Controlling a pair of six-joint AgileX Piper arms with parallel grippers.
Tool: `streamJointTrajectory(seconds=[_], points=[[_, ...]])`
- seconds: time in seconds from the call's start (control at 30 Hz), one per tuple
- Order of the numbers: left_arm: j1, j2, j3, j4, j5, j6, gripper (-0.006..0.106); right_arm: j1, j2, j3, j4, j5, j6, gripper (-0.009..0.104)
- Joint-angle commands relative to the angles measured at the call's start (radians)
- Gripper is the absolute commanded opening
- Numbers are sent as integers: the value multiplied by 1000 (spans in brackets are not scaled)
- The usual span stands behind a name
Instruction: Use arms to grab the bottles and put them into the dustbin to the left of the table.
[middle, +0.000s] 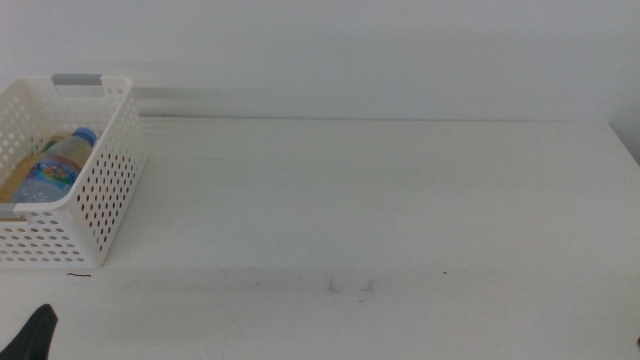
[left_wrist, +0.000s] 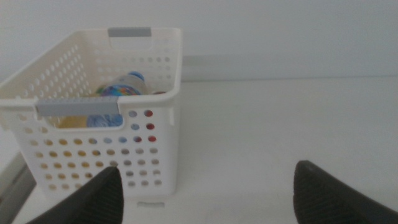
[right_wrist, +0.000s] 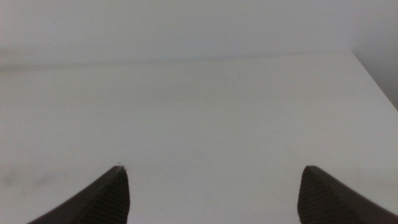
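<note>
Left pincer (left_wrist: 205, 193) is hovering released before the white dustbin (left_wrist: 155, 112) holding the water bottle (left_wrist: 127, 84); right pincer (right_wrist: 211, 193) is moving released above the counter (right_wrist: 217, 106).

A white plastic dustbin (middle: 100, 190) at nine o'clock has smooth, slightly glossy walls punched with round holes and a matt grey handle strip (left_wrist: 129, 32). Inside lies a clear, shiny plastic water bottle (middle: 55, 165) with a glossy printed label and blue cap. The table (middle: 400, 200) at centre is smooth, matt white, with faint dark scuffs (middle: 350, 286) at six o'clock.
</note>
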Motion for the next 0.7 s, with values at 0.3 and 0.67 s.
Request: streamJointTrajectory(seconds=[0.3,0.67], points=[[-1,-6,19,2,-118,-13,94,-10,-25,52,-76,-11,-5,85],[-1,-6,19,2,-133,-13,94,-10,-25,52,-76,-11,-5,85]])
